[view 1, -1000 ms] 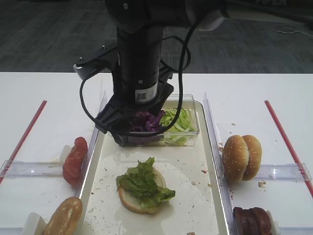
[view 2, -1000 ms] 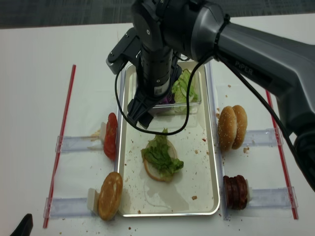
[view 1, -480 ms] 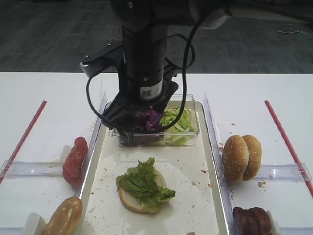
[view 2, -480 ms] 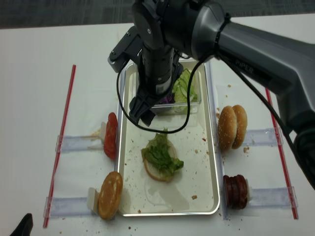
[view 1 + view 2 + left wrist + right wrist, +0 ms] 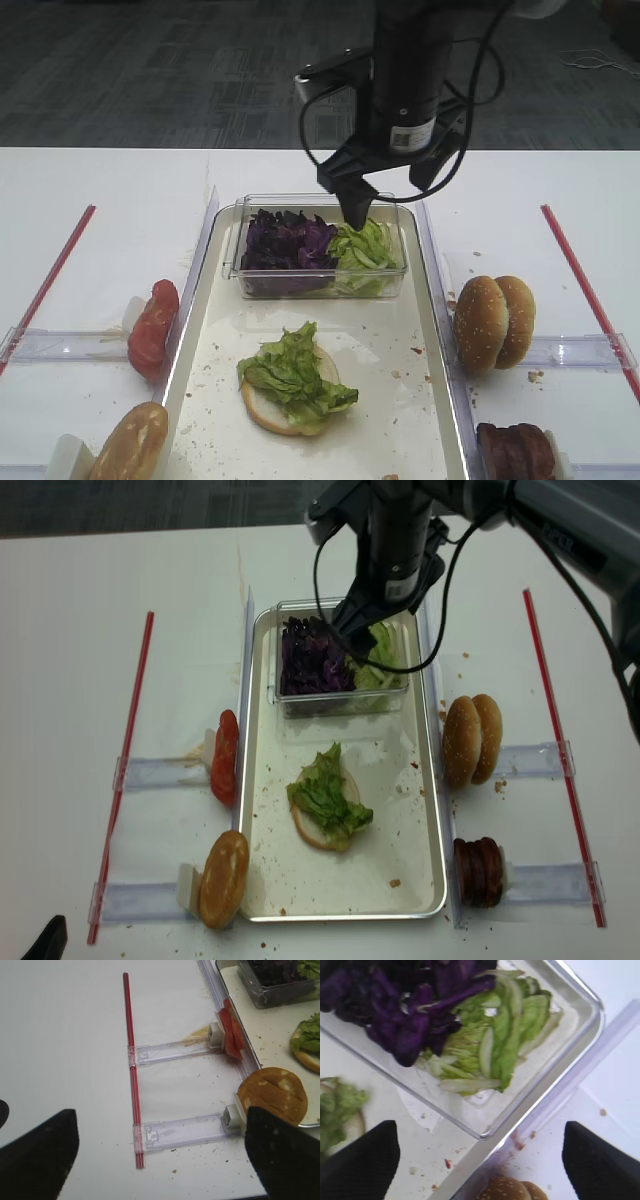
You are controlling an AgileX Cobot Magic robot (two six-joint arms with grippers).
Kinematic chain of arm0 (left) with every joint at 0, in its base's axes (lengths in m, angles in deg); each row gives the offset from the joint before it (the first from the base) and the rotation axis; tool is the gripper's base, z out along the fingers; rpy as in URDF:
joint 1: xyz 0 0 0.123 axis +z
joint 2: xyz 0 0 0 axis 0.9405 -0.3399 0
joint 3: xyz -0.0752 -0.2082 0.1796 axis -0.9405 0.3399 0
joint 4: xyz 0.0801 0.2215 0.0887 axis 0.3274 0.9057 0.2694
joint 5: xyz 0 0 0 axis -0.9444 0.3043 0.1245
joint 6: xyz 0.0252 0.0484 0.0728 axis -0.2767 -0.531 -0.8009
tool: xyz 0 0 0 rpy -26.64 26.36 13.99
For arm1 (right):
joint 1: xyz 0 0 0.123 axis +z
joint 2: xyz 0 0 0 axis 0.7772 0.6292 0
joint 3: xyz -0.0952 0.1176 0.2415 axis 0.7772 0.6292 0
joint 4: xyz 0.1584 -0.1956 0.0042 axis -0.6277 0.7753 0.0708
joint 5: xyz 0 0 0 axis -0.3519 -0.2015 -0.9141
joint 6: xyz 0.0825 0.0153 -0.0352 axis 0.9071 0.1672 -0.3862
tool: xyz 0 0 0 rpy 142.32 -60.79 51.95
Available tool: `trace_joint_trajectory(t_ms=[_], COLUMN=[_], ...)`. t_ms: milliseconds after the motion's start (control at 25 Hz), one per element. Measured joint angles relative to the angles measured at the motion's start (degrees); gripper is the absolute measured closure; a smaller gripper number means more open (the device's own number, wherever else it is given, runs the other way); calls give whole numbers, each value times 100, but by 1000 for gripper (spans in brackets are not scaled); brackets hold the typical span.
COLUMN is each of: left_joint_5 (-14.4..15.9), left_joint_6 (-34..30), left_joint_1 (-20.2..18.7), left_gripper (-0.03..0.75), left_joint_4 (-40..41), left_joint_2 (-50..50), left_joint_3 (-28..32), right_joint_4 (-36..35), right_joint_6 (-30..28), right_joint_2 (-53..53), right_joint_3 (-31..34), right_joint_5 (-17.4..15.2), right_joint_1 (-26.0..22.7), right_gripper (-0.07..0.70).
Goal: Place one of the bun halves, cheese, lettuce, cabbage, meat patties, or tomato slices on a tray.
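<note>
The cream tray [image 5: 432, 330] carries a bun half topped with lettuce [image 5: 292, 380]. At its far end a clear tub holds purple cabbage [image 5: 285, 240] and green lettuce [image 5: 365, 250]. My right gripper [image 5: 385, 195] hangs open and empty above the tub's right end; in the right wrist view the right gripper [image 5: 480, 1170] straddles the tub's corner and the tray rim [image 5: 530, 1105]. Tomato slices [image 5: 152, 325] and one bun [image 5: 130, 445] stand left of the tray. Bun halves [image 5: 495, 322] and meat patties [image 5: 515, 450] stand on its right. My left gripper [image 5: 160, 1160] is open over bare table. Cheese is out of view.
Clear plastic holders [image 5: 175, 1132] and rails flank the tray on both sides. A red strip [image 5: 50, 275] runs along the left and another red strip [image 5: 585, 285] along the right. Crumbs speckle the tray and the table.
My right arm has swung up and to the right, from the tub's front-left corner to above its right end, uncovering the cabbage. Its jaws stay open and empty.
</note>
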State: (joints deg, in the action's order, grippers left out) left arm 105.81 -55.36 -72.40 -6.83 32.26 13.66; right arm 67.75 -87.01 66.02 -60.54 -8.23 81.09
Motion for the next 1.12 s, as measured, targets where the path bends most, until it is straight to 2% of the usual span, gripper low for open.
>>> trace_joint_trajectory(t_ms=[760,1120], left_joint_5=[0,0], left_joint_6=[0,0], left_joint_1=[0,0], left_gripper=[64,64], left_joint_4=[0,0], left_joint_2=[0,0], left_joint_3=[0,0], right_joint_4=[32,32], right_joint_6=[204,240], right_joint_2=[0,0], right_joint_3=[0,0], right_joint_5=[-13,-26], right_joint_1=[-2451,-3013], right_gripper=[-16,-14])
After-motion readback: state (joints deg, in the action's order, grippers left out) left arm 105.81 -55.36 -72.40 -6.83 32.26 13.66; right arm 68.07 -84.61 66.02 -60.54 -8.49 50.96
